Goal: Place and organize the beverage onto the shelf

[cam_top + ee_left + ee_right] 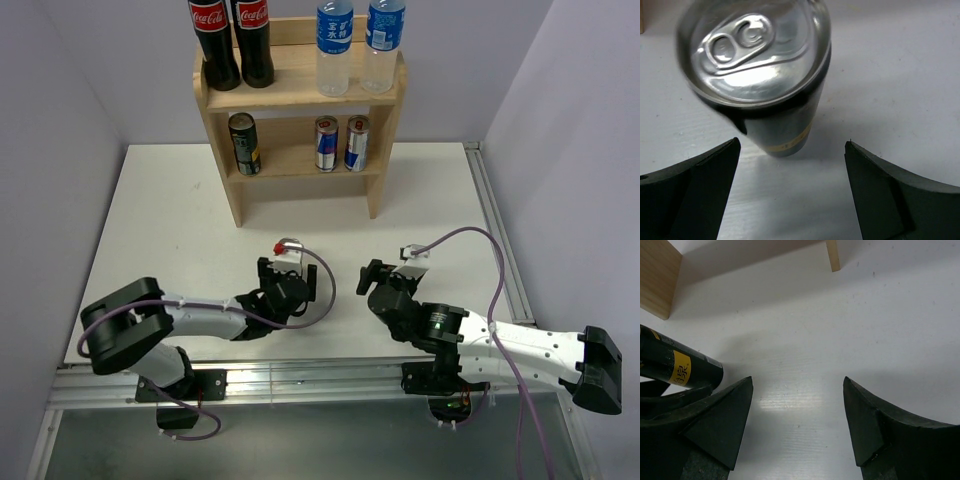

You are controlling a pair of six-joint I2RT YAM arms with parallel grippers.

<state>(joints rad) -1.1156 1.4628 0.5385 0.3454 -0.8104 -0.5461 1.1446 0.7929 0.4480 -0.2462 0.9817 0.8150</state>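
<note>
- My left claw (792, 144) is wide, empty; the dark can (755, 55) stands upright just ahead, left of centre.
- My right claw (797, 382), parted and empty, sits farther off.

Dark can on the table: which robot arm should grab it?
Left. The dark can stands just ahead of the open left gripper, near its gap. The right gripper has it off to one side.
</note>
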